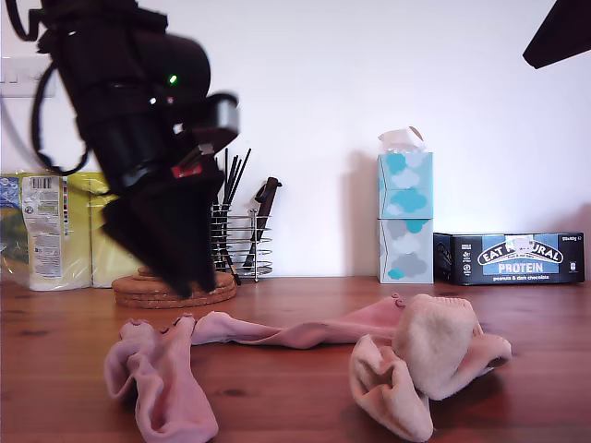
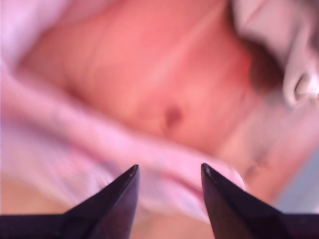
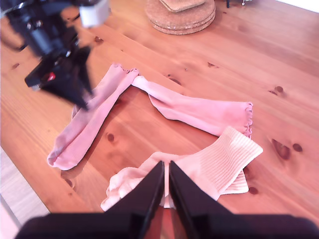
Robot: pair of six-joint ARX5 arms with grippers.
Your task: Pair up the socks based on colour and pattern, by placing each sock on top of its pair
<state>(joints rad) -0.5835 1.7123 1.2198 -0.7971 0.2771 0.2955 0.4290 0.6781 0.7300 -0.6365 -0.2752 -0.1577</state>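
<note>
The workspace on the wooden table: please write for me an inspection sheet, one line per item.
Surface: brown knotty wooden table.
Job's things: two dusty-pink frilly fabric socks apart; cream-peach ribbed fabric socks piled together.
Clutter: round cork coasters, wire utensil holder, tissue boxes, dark protein-bar box, yellow packages.
Hands: my first hand open, low over a pink sock; my second hand shut, raised.
Cables: black cable on first arm.
Surroundings: white wall.

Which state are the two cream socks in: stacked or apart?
Stacked: in the second wrist view one cream sock lies on top of the other cream sock, overlapping it.
</note>
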